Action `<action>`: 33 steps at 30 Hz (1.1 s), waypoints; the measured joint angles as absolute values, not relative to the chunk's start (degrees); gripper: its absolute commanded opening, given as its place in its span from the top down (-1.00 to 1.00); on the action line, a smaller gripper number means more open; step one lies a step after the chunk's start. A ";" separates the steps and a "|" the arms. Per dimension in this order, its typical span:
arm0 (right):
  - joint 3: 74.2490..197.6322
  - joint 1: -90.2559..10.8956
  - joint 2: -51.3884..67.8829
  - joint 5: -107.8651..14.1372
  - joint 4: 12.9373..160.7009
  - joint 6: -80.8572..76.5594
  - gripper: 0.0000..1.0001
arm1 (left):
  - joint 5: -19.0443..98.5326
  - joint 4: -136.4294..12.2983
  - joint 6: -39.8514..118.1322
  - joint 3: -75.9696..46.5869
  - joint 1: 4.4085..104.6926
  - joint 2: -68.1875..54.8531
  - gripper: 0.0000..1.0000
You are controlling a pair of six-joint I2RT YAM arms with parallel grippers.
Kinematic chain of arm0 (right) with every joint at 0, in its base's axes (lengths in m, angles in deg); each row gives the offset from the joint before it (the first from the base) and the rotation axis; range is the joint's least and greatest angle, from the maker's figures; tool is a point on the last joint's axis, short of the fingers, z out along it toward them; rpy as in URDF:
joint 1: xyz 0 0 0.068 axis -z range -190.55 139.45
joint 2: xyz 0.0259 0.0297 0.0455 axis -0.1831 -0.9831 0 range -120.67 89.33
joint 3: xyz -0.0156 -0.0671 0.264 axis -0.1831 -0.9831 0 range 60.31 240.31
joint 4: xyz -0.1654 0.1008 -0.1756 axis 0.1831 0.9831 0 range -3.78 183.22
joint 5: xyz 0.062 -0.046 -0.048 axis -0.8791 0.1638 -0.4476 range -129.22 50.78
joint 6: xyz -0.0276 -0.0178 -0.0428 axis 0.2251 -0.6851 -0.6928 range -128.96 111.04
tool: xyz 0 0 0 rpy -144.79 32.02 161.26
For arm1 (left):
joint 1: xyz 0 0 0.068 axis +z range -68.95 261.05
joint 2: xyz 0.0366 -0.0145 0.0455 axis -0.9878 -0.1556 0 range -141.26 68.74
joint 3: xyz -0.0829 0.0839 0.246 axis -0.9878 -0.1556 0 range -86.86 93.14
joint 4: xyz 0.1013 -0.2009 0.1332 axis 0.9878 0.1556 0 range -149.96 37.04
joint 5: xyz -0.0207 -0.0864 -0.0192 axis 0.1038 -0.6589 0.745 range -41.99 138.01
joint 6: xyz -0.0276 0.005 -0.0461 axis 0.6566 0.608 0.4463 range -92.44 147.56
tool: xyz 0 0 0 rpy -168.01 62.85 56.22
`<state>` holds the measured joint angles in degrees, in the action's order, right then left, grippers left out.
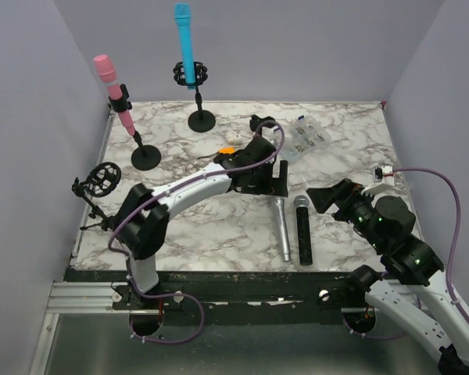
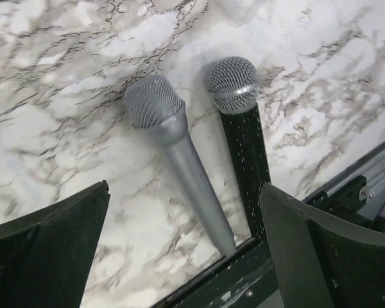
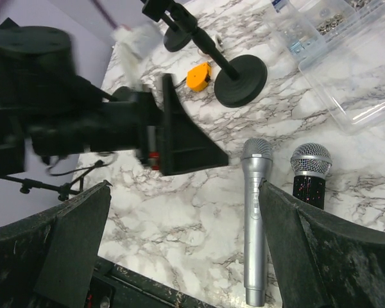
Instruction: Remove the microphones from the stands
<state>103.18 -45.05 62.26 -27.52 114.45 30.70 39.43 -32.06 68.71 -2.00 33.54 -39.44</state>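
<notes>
A pink microphone (image 1: pixel 112 94) sits tilted in its stand (image 1: pixel 145 156) at the back left. A blue microphone (image 1: pixel 186 43) stands upright in a second stand (image 1: pixel 201 120) at the back. A silver microphone (image 1: pixel 282 228) and a black microphone (image 1: pixel 304 230) lie side by side on the marble table; both show in the left wrist view (image 2: pixel 179 154) (image 2: pixel 244 128). My left gripper (image 1: pixel 272 181) is open and empty just above their heads. My right gripper (image 1: pixel 338 197) is open and empty to their right.
An empty shock-mount stand (image 1: pixel 102 181) stands at the table's left edge. A clear plastic box (image 1: pixel 305 139) of small parts and an orange object (image 1: pixel 227 151) lie behind the left gripper. The table's front rail (image 1: pixel 242 281) runs just below the lying microphones.
</notes>
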 measured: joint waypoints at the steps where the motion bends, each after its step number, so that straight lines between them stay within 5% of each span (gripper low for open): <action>1: 102.98 -45.05 62.24 -27.52 114.32 30.70 -0.96 | 39.97 -31.27 67.79 -3.01 33.50 -36.05 -0.97; 14: 100.32 -45.05 58.74 -29.35 110.12 30.54 -0.97 | 47.91 -10.75 56.66 -7.97 34.53 3.24 -0.96; 25: 98.50 -45.05 53.62 -35.32 106.04 30.15 -0.97 | 67.93 9.99 52.36 -0.69 48.56 20.91 -0.97; 33: 98.46 -45.05 53.49 -37.09 104.90 30.15 -0.97 | 85.39 6.69 48.69 -1.17 59.90 26.70 -0.97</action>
